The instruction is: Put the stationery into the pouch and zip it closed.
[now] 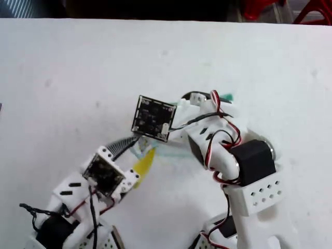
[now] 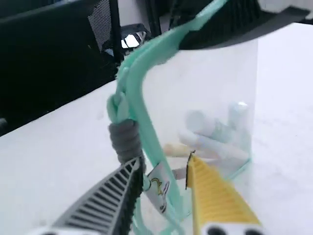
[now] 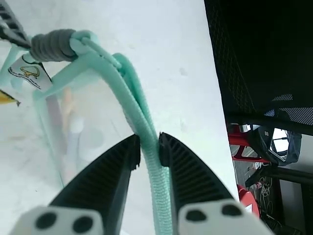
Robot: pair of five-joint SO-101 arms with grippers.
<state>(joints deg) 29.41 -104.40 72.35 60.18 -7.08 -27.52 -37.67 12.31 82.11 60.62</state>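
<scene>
Zipping: stationery (image 2: 215,137) lies inside the pouch (image 2: 215,98), upright on the bench (image 1: 78,67).
Right gripper (image 3: 149,144): clamped on the pouch's zip edge (image 3: 132,93).
Left gripper (image 2: 165,161): narrowly apart, astride the pouch's end by the zip pull (image 2: 126,139).
Advice: pinch the pull, edge taut — draw straight.

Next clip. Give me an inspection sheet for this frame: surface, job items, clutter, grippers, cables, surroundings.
Surface: white table, faint marks.
Job's things: clear pouch with mint trim, between the arms; stationery already inside; mint cord joined to it at a grey sleeve; zip state unclear.
Clutter: small dark thing at the table's edge, too little showing to name.
Grippers: right gripper shut on the pouch's mint zip edge; left gripper at the pouch's labelled end, grip unclear.
Cables: red, black and white wires along the right arm; black wires by the left arm.
Surroundings: dark mesh chair; red frame beyond the table.
</scene>
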